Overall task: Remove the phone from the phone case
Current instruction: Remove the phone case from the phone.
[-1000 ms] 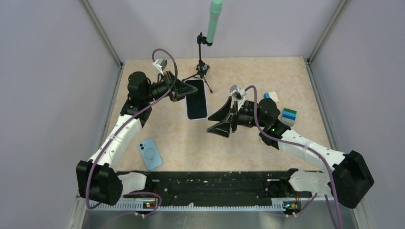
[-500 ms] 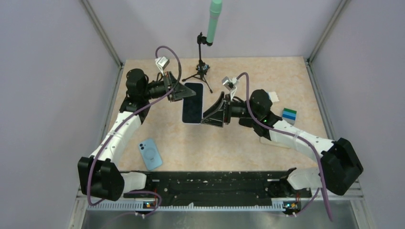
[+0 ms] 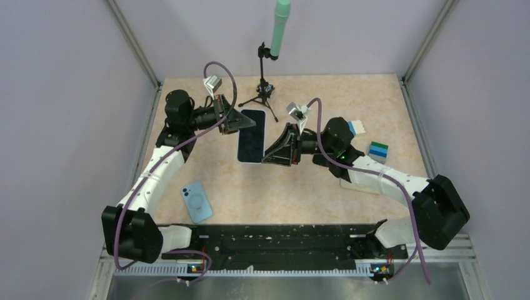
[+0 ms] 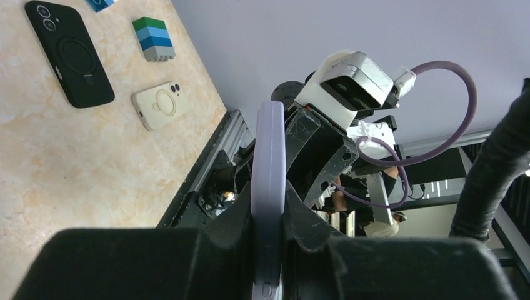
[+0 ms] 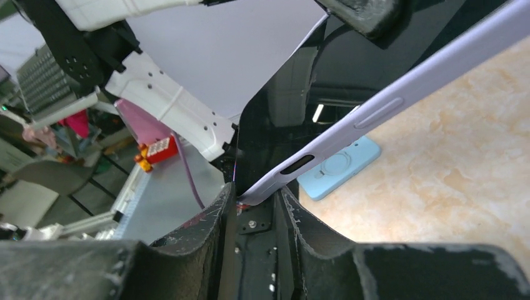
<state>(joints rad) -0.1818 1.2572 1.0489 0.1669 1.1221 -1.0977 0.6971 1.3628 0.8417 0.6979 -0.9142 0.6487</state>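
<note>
Presently: black-screened phone point(image 3: 252, 136) in lilac soft case point(image 4: 269, 187), aloft between both claws.
Landmark: small black tripod stand point(image 3: 264, 94) at the table's far side, carrying a green rod. Well nearer than the tripod, to its left: light blue plastic phone case point(image 3: 197, 202), flat on the table. Nearer than the tripod, well to its right: blue-and-green striped block point(image 3: 377, 151). Nearer than the tripod, slightly right: right gripper point(image 3: 270, 153), jaws straddling the phone's near corner; whether they pinch it cannot be told. Just nearer than the tripod: the phone itself, seated in the lilac case, off the table, screen upward. Beside the tripod's left leg: left gripper point(image 3: 240, 120), clamped on the phone's left edge.
</note>
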